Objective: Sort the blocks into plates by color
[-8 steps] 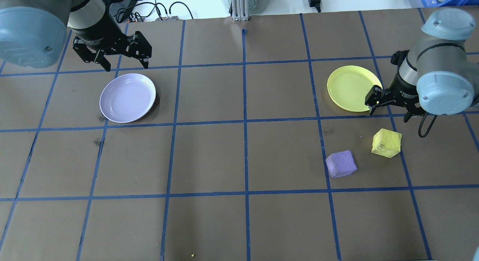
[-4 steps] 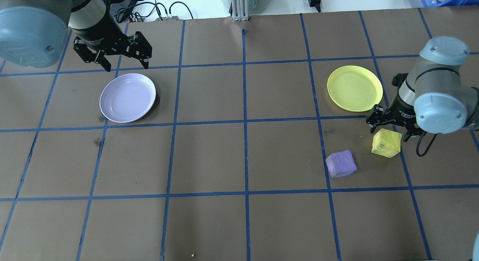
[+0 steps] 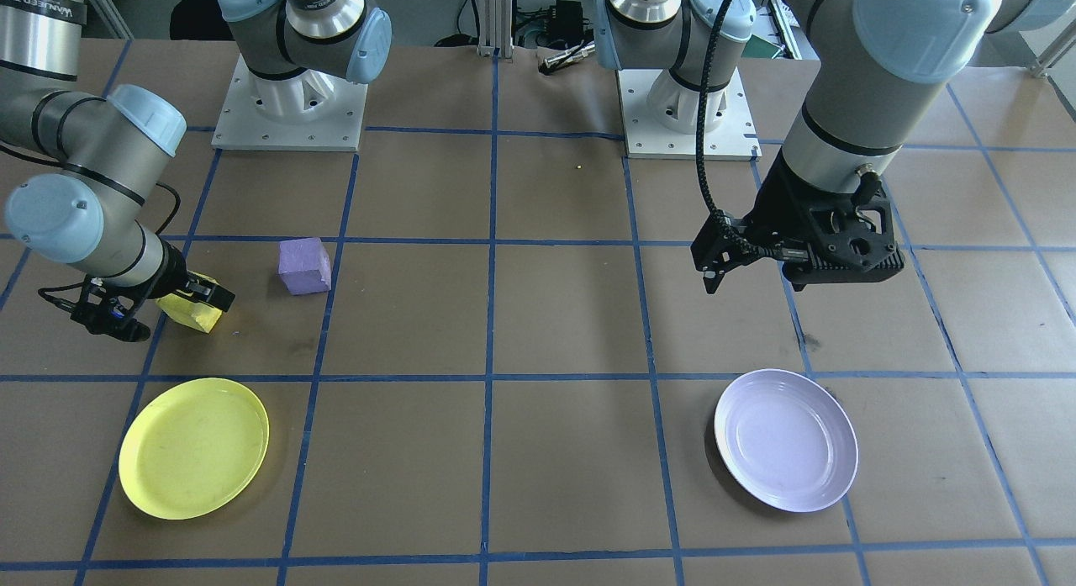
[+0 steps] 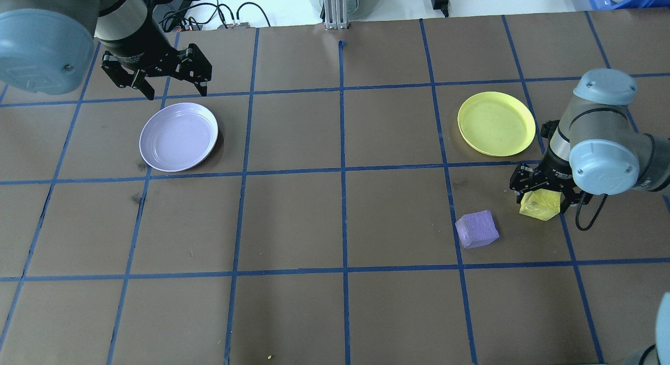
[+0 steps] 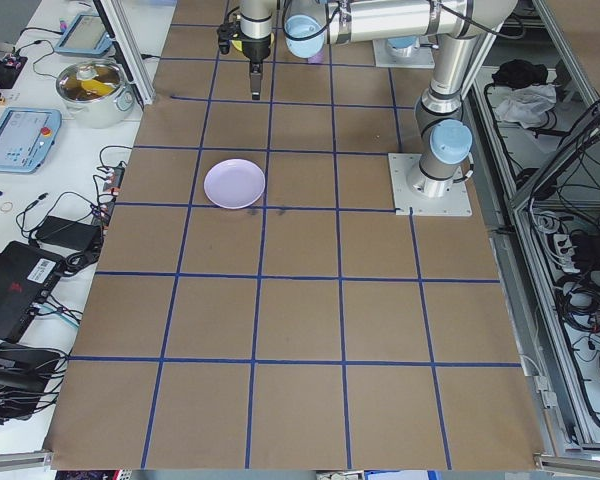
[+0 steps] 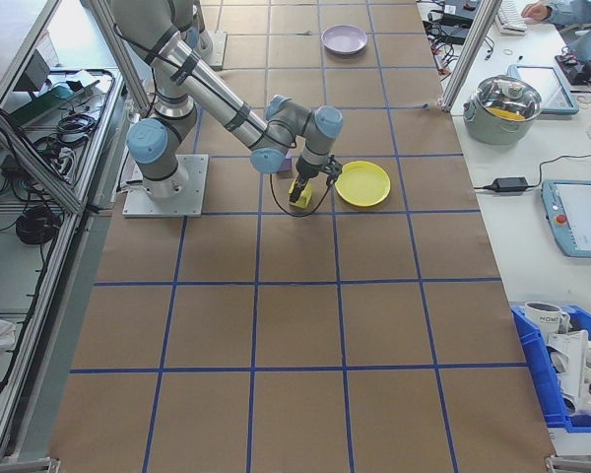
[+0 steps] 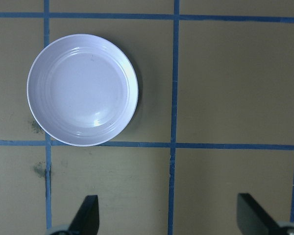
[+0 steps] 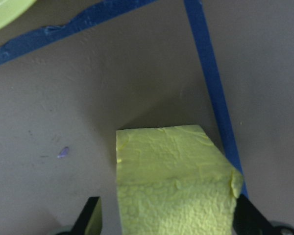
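Right gripper down around the yellow block; left gripper hanging over the lavender plate.

On the brown worktop [image 4: 293, 218], the left gripper [image 4: 170, 87] hovers, jaws spread and holding nothing, just beyond the empty lavender plate [image 4: 178, 137]. Well across the worktop sits the empty yellow plate [image 4: 496, 123]. Nearer than it, the purple block [image 4: 476, 229] lies free, and just beside it the yellow block [image 4: 539, 207] sits between the right gripper's [image 4: 544, 189] parted jaws, not yet pinched.
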Robot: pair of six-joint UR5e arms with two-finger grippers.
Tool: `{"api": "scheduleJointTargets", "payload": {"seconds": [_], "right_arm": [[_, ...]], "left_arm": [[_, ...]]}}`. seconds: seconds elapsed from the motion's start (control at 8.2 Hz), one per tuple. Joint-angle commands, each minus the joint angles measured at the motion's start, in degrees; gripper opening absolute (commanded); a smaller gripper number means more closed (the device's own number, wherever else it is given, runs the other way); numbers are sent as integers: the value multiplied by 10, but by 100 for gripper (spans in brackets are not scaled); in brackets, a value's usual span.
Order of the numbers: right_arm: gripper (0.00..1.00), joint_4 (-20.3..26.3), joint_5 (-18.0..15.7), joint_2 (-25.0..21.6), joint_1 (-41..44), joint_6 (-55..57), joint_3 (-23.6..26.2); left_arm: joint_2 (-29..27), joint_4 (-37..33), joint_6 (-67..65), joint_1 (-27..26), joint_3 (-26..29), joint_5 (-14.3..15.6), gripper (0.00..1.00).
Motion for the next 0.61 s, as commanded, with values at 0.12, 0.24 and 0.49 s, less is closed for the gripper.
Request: {"api": "scheduleJointTargets", "payload": {"seconds": [0.12, 0.24, 0.49], "right_arm": [[0, 22, 8, -3, 4, -7, -33], [0, 55, 10, -7, 9, -11, -73], [0, 109, 32, 22, 64, -13, -187]], "left_arm": [[-5, 0, 0, 0, 0, -1, 100], [-5, 0, 0, 0, 0, 0, 100], [-6, -1, 0, 0, -1, 0, 100]]}}
